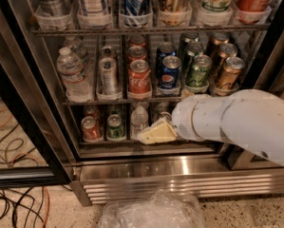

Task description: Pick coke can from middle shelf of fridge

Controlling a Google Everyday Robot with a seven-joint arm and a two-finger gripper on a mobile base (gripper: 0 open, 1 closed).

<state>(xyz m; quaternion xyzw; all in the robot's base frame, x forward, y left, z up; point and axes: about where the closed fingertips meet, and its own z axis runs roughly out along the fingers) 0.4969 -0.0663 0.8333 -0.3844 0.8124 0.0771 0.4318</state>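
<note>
The red coke can (139, 76) stands upright at the front of its lane on the middle shelf (118, 100) of the open fridge (179, 174). More red cans stand behind it. My gripper (156, 133), cream-coloured at the end of the white arm (236, 122), is in front of the lower shelf. It sits below and slightly right of the coke can, apart from it, and holds nothing that I can see.
On the middle shelf, a water bottle (72, 72) and a silver can (108, 75) stand left of the coke can. A blue Pepsi can (170, 75), green cans (197, 71) and bronze cans (227, 72) stand to its right. Tall cans fill the rack above. Cables (13, 208) and a plastic bag (151, 213) lie on the floor.
</note>
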